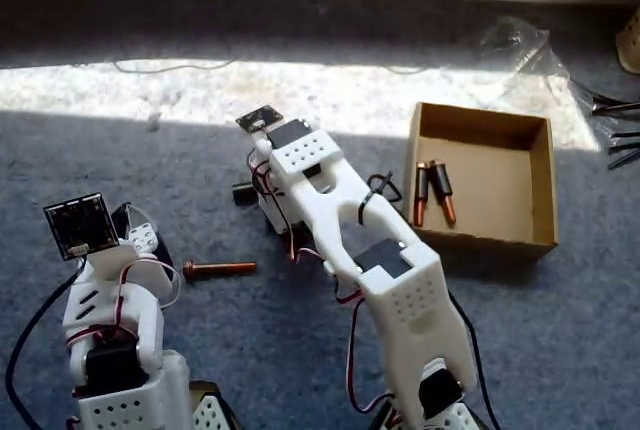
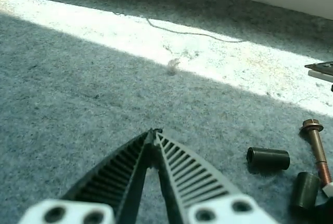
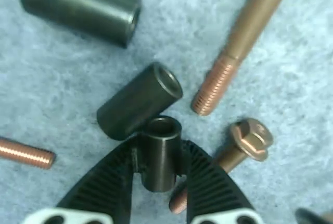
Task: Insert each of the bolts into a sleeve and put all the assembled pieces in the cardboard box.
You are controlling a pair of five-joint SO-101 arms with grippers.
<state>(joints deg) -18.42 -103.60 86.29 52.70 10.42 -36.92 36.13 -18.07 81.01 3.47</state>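
1. Closest to us, the white plastic right arm [image 1: 400, 280] stretches from the near edge out over the grey-blue carpet [image 1: 520, 340], wrist tipped down onto the loose parts. Its black ribbed right gripper [image 3: 159, 148] is clamped on the sides of a short dark metal sleeve [image 3: 157, 169].
2. We see the white left arm [image 1: 110, 320] folded up at the near left. Its left gripper [image 2: 154, 139] points out over bare carpet, tips meeting, with nothing in it.
3. Right of the right arm sits the square brown cardboard box [image 1: 545, 185], holding two sleeved copper bolts [image 1: 421, 193] side by side.
4. One bare copper bolt [image 1: 218, 269] lies between the arms.
5. A second sleeve [image 3: 138, 101] lies just beside the held one, and a third sleeve [image 3: 78, 5] lies farther off.
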